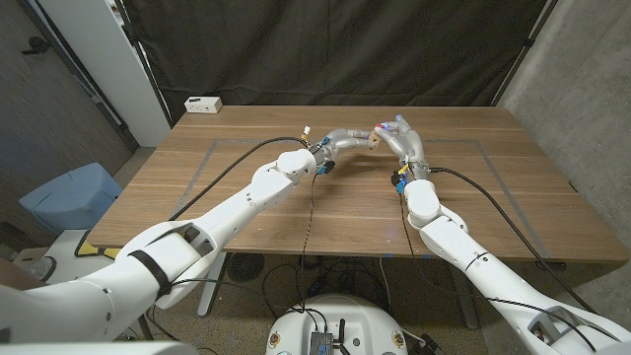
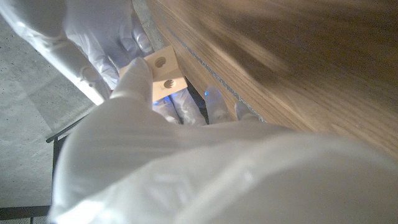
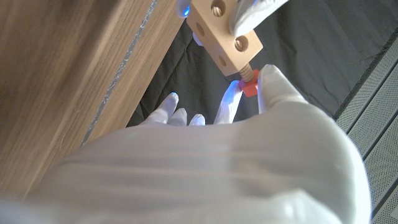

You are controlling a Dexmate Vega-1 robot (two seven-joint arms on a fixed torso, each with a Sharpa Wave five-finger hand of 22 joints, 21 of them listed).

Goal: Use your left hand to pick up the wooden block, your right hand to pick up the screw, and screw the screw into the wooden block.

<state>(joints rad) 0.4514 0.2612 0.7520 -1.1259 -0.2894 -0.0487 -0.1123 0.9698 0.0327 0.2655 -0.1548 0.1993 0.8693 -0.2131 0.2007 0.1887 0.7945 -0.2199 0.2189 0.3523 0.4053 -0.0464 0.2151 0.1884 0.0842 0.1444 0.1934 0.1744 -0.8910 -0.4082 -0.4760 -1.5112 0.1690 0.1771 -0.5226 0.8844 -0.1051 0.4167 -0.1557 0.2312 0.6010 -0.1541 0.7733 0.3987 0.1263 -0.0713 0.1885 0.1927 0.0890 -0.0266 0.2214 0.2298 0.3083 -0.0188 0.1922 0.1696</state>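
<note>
Both hands meet above the far middle of the table. My left hand (image 1: 347,138) holds the small wooden block (image 1: 376,139) in its fingertips. The block (image 2: 163,70) is pale, with round holes in its faces. My right hand (image 1: 401,135) pinches the screw (image 3: 248,83), which has a red head and a wooden thread. The thread's tip stands in a hole at the end of the block (image 3: 222,32). The left hand (image 2: 149,143) covers part of the block, and the right hand (image 2: 102,31) shows behind it. A fingertip (image 3: 254,12) of the left hand rests on the block's face.
The wooden table (image 1: 325,197) carries faint taped lines around its middle. A white box (image 1: 203,104) sits at the far left corner. Black cables run along both arms. A dark curtain hangs behind, and a blue bin (image 1: 69,197) stands on the floor at the left.
</note>
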